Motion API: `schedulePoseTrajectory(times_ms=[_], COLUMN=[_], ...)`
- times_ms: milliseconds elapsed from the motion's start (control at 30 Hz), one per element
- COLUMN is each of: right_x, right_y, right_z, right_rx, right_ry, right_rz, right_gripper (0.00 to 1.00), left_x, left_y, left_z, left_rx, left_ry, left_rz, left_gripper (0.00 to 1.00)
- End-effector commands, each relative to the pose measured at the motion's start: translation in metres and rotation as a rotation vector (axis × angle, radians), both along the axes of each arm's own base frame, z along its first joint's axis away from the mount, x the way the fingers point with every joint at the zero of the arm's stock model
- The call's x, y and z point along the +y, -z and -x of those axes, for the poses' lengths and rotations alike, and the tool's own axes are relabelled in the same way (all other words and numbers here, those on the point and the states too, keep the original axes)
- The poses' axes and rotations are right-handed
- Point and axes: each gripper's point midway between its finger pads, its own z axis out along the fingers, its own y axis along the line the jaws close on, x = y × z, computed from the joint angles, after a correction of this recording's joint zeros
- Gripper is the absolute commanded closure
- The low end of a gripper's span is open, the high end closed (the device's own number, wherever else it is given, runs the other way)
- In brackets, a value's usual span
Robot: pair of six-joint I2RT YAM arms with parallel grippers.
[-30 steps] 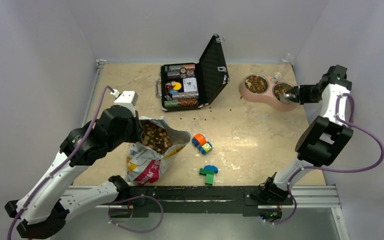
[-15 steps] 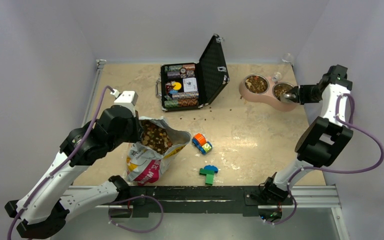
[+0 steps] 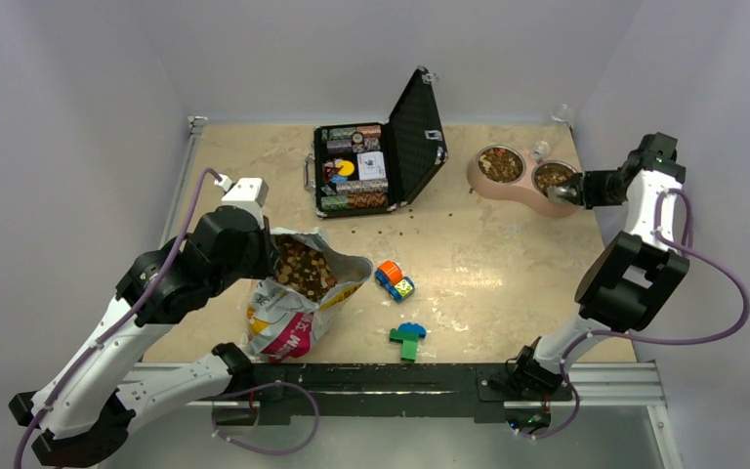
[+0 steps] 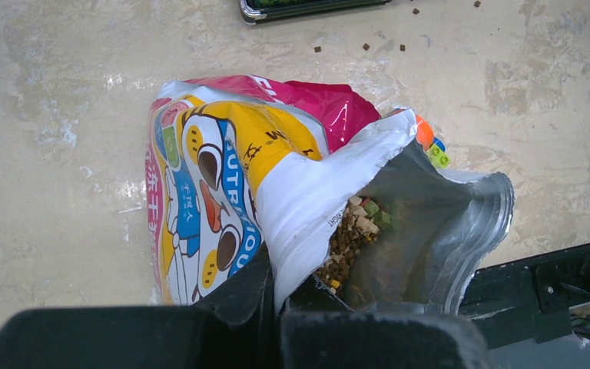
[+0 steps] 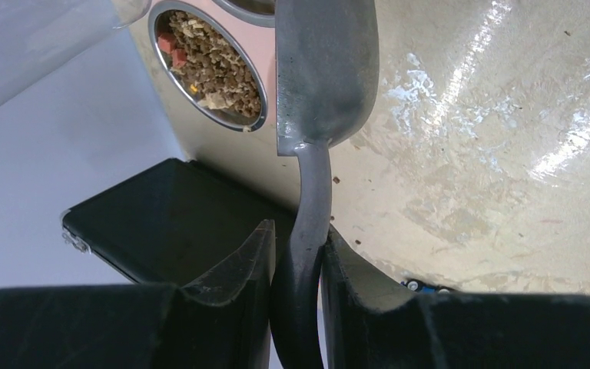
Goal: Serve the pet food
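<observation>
Right arm (image 3: 635,278) is shifting: elbow is dropping toward the near edge and the wrist is drifting the same way. Right gripper (image 3: 586,188) is easing the scoop (image 3: 560,192) slightly nearer, by the bowl (image 3: 550,176) rim.

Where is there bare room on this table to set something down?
Bare table lies far left of the case. A wider patch runs from the bowls to the near rail, right of the car. Crowded: bag, car, block; kibble litters the case's front.
</observation>
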Motion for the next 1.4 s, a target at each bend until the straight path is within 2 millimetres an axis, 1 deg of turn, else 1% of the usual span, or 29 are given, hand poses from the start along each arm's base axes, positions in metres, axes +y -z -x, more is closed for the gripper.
schedulePoseTrajectory(times_ms=[0, 33, 67, 167, 233, 300, 433, 500, 567, 633, 667, 700, 767, 867, 933, 967, 1000, 1033, 1100, 1133, 1167, 1233, 1267, 1300, 1333, 1367], right_x=[-0.019, -0.02, -0.02, -0.016, -0.011, -0.013, -0.02, -0.021, -0.022, -0.02, -0.019, -0.017, -0.019, -0.02, -0.018, -0.02, -0.021, -0.019, -0.011, -0.009, -0.01, -0.017, -0.017, -0.016, -0.017, -0.018], right_y=[-0.051, -0.049, -0.043, -0.011, -0.002, -0.011, -0.048, -0.053, -0.043, -0.026, -0.02, -0.019, -0.03, -0.056, -0.062, -0.056, -0.046, -0.031, -0.009, -0.008, -0.013, -0.034, -0.044, -0.049, -0.058, -0.057], right_z=[-0.003, -0.002, 0.001, 0.007, 0.008, 0.003, -0.007, -0.008, -0.006, -0.001, 0.0, 0.001, -0.002, -0.007, -0.005, -0.001, 0.002, 0.007, 0.013, 0.013, 0.011, 0.005, 0.002, 0.002, 0.001, 0.002], right_rx=[-0.101, -0.1, -0.09, -0.012, 0.019, -0.018, -0.104, -0.117, -0.097, -0.044, -0.023, -0.015, -0.057, -0.141, -0.16, -0.142, -0.12, -0.082, -0.013, -0.011, -0.033, -0.105, -0.134, -0.129, -0.132, -0.124], right_ry=[0.05, 0.057, 0.066, 0.066, 0.045, 0.051, 0.054, 0.055, 0.061, 0.06, 0.051, 0.039, 0.044, 0.046, 0.044, 0.056, 0.062, 0.065, 0.041, 0.028, 0.029, 0.062, 0.067, 0.055, 0.04, 0.033], right_rz=[0.118, 0.128, 0.127, 0.066, 0.033, 0.042, 0.099, 0.111, 0.112, 0.079, 0.066, 0.061, 0.082, 0.119, 0.127, 0.138, 0.132, 0.105, 0.025, 0.021, 0.041, 0.096, 0.095, 0.087, 0.103, 0.111], right_gripper=[1.0, 1.0, 1.0, 1.0, 1.0, 1.0, 1.0, 1.0, 1.0, 1.0, 1.0, 1.0, 1.0, 1.0, 1.0, 1.0, 1.0, 1.0, 1.0, 1.0, 1.0, 1.0, 1.0, 1.0, 1.0, 1.0], left_x=[-0.006, -0.006, -0.007, -0.007, -0.008, -0.007, -0.006, -0.006, -0.006, -0.006, -0.006, -0.006, -0.007, -0.006, -0.006, -0.007, -0.006, -0.007, -0.007, -0.007, -0.007, -0.006, -0.007, -0.007, -0.008, -0.009], left_y=[-0.048, -0.048, -0.048, -0.05, -0.051, -0.049, -0.047, -0.047, -0.047, -0.048, -0.048, -0.048, -0.048, -0.047, -0.047, -0.046, -0.046, -0.046, -0.047, -0.048, -0.048, -0.049, -0.049, -0.048, -0.048, -0.047], left_z=[-0.012, -0.013, -0.013, -0.014, -0.014, -0.013, -0.012, -0.012, -0.012, -0.012, -0.013, -0.013, -0.013, -0.013, -0.013, -0.013, -0.013, -0.014, -0.014, -0.014, -0.014, -0.013, -0.013, -0.013, -0.013, -0.013], left_rx=[-0.157, -0.158, -0.159, -0.163, -0.165, -0.16, -0.153, -0.155, -0.156, -0.16, -0.162, -0.163, -0.163, -0.162, -0.163, -0.162, -0.165, -0.167, -0.173, -0.174, -0.175, -0.174, -0.173, -0.172, -0.17, -0.168], left_ry=[-0.031, -0.03, -0.03, -0.027, -0.024, -0.023, -0.022, -0.024, -0.027, -0.028, -0.028, -0.027, -0.023, -0.028, -0.028, -0.03, -0.032, -0.031, -0.029, -0.027, -0.025, -0.024, -0.026, -0.024, -0.024, -0.023], left_rz=[0.141, 0.143, 0.143, 0.143, 0.143, 0.14, 0.138, 0.138, 0.138, 0.141, 0.14, 0.141, 0.14, 0.14, 0.145, 0.145, 0.148, 0.151, 0.155, 0.153, 0.152, 0.15, 0.151, 0.153, 0.155, 0.158], left_gripper=[1.0, 1.0, 1.0, 1.0, 1.0, 1.0, 1.0, 1.0, 1.0, 1.0, 1.0, 1.0, 1.0, 1.0, 1.0, 1.0, 1.0, 1.0, 1.0, 1.0, 1.0, 1.0, 1.0, 1.0, 1.0, 1.0])
